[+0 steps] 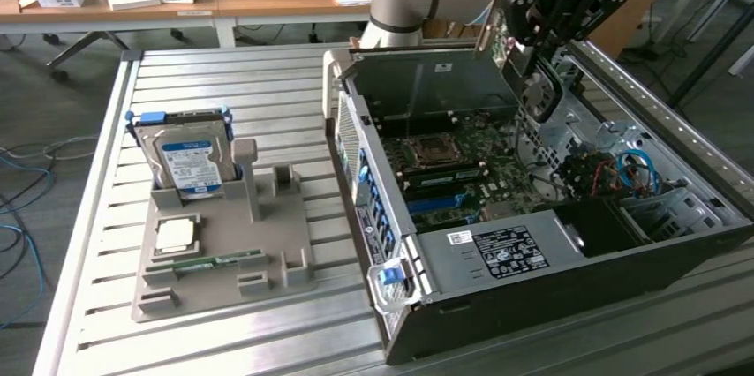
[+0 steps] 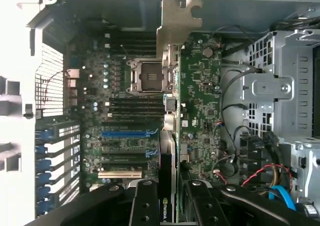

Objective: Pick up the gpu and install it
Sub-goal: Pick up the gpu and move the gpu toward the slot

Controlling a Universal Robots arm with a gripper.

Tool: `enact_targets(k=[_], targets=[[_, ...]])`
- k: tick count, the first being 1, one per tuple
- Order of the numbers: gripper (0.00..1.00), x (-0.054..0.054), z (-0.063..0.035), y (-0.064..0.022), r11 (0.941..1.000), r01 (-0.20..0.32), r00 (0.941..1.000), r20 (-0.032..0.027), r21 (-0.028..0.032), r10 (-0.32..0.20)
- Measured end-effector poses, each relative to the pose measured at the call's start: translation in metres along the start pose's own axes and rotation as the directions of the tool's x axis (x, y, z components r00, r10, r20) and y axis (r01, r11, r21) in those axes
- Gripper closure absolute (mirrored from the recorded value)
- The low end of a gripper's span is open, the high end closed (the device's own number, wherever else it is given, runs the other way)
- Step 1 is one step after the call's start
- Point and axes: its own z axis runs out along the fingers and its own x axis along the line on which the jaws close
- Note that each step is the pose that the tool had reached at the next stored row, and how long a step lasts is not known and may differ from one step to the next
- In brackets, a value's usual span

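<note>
Obs., standing by the bench:

- Gripper (image 1: 532,41), upper right of the exterior view, is above the far end of the open computer case (image 1: 566,305). Its jaws are closed narrow on the gpu (image 1: 507,48), pinching the card across its thin faces.
- Wrist view: the gpu (image 2: 169,151) is seen edge-on, clamped in the gripper (image 2: 172,203), with the two black fingers (image 2: 145,206) on either side. The silver end bracket (image 2: 177,20) is at the end away from the fingers. The card hangs on edge, which I judge suits a straight push down into a slot.
- The card is over the motherboard (image 2: 200,95) and not seated. It runs between the CPU socket (image 2: 145,75) and the board's component field. The blue slot (image 2: 127,134) and its neighbours lie to one side of it, apart from the card. Whether the card lines up with a slot, I cannot tell.
- Case lies on its side with the panel off, so the board faces up to the arm.
- Towards the exterior view's left, the gray fixture (image 1: 260,252) holds the hard drive (image 1: 189,160) upright and the memory stick (image 1: 218,261) flat. Both are well apart from the gripper.
</note>
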Motion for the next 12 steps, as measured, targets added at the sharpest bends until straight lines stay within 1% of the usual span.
enact_targets(k=[9, 12], targets=[[0.74, -0.016, 0.0004, 0.0004, 0.9997, 0.026, 0.9997, -0.0018, -0.0017, -0.026], [0.74, -0.018, 0.0004, 0.0004, 0.9995, 0.031, 0.9995, -0.0021, -0.0018, -0.031]])
